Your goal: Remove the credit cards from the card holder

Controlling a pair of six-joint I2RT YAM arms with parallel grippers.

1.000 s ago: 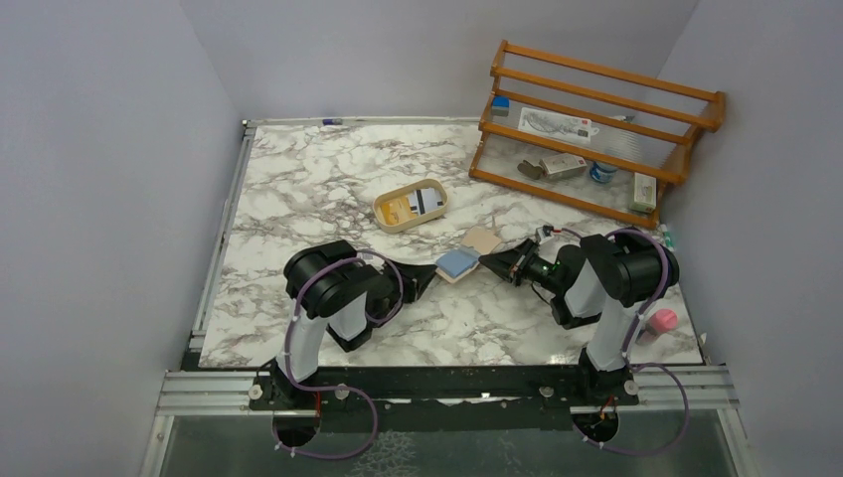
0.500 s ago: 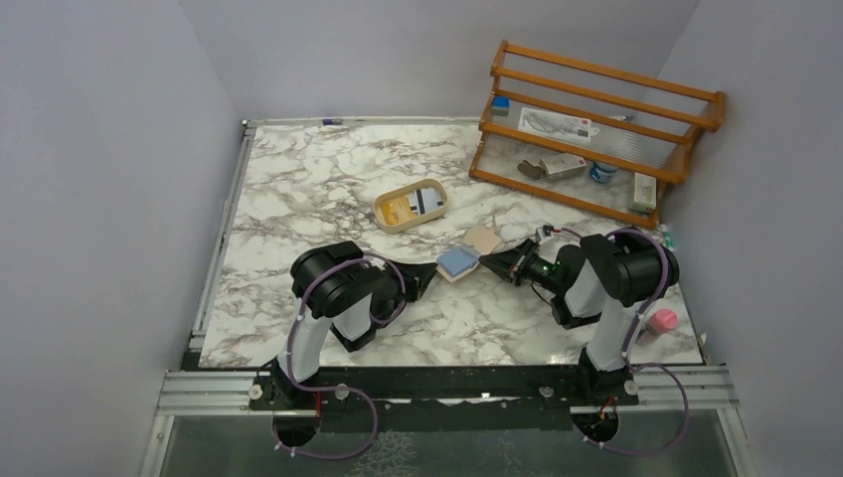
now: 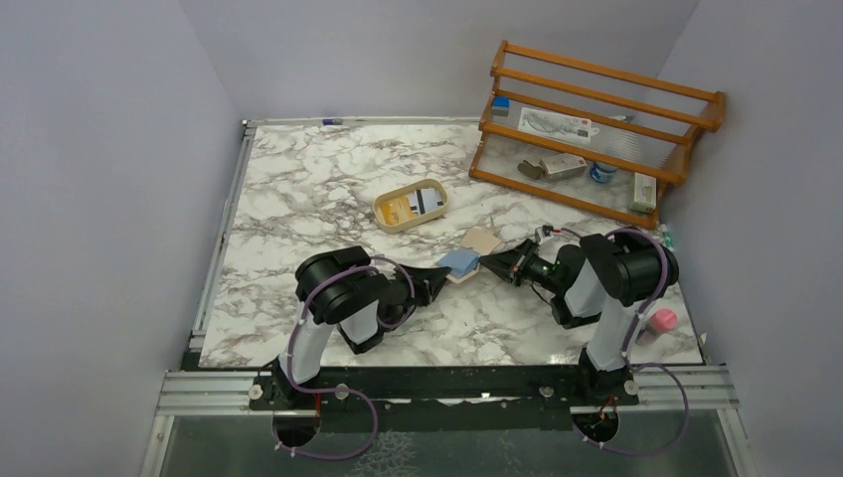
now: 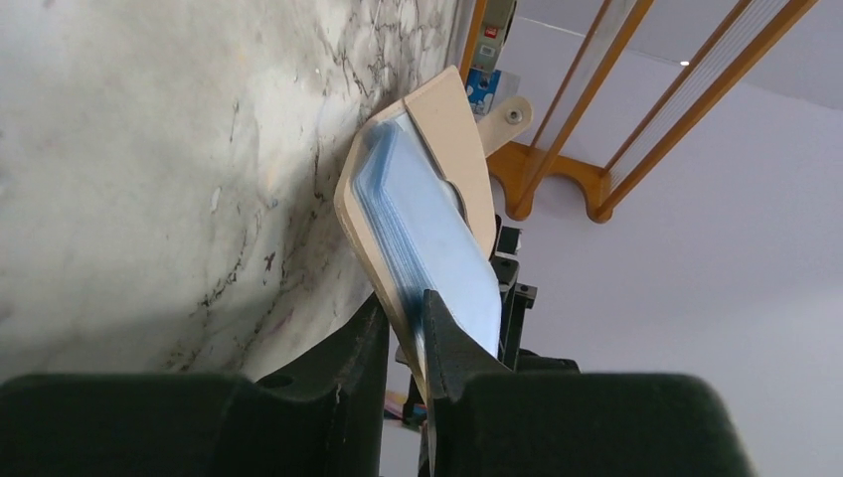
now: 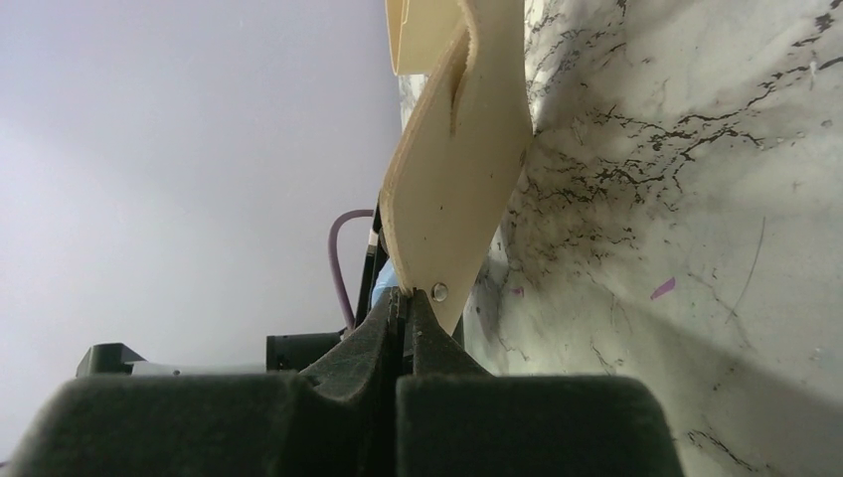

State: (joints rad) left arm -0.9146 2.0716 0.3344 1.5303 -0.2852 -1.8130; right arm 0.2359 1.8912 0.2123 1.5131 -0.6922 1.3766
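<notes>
Your right tool (image 5: 403, 298) is clamped tight on the edge of the tan card holder (image 5: 452, 189), beside its snap, and holds it tilted against the marble surface (image 3: 298, 179) just right of centre in the top view. Your left tool (image 4: 403, 306) has its jaws narrowed around the holder's near corner and the stack of pale blue plastic sleeves (image 4: 437, 234) inside it. I cannot tell whether they truly pinch.
</notes>
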